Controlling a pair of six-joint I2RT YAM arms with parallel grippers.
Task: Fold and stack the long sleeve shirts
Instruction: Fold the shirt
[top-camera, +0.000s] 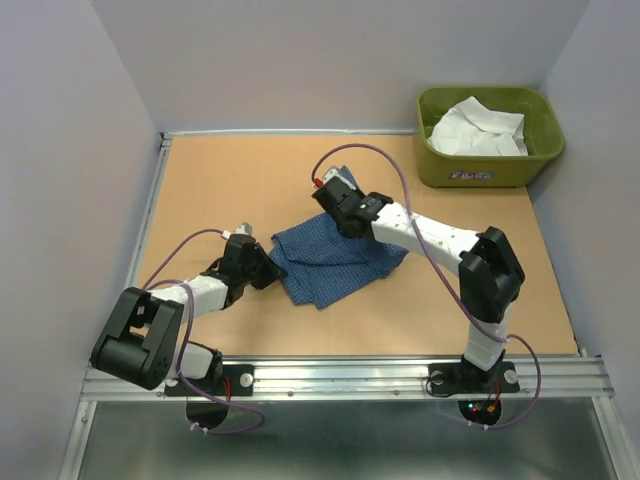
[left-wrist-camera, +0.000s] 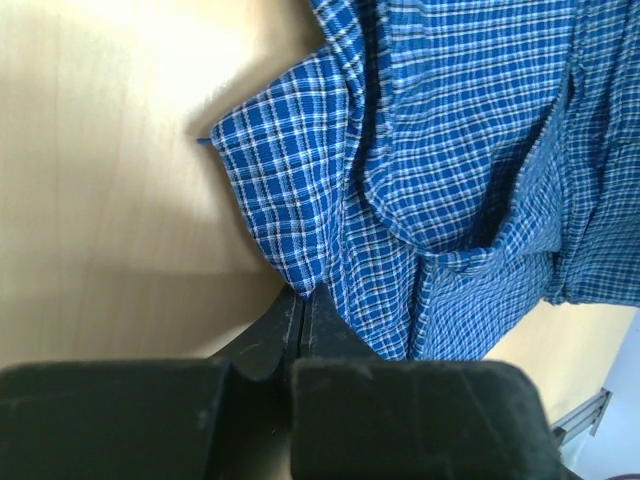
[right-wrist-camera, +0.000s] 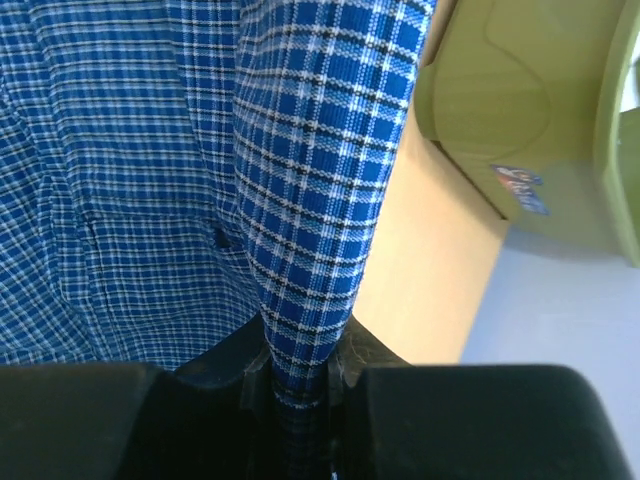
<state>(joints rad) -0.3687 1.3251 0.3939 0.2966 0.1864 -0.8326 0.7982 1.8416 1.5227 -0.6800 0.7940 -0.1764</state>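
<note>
The blue checked long sleeve shirt (top-camera: 330, 262) lies crumpled in the middle of the table. My left gripper (top-camera: 272, 268) sits low at its left edge. In the left wrist view that gripper (left-wrist-camera: 305, 295) is shut, its tips pinching the lower corner of the shirt (left-wrist-camera: 450, 150). My right gripper (top-camera: 336, 202) is over the shirt's far side, shut on a raised fold of blue cloth (right-wrist-camera: 310, 200) that runs up from between the fingers. The white long sleeve shirt (top-camera: 478, 130) lies bunched inside the green tub.
The olive-green tub (top-camera: 490, 172) stands at the back right corner; in the right wrist view its wall (right-wrist-camera: 520, 120) shows close by at the upper right. Metal rails edge the wooden table (top-camera: 220, 180) at the left and front.
</note>
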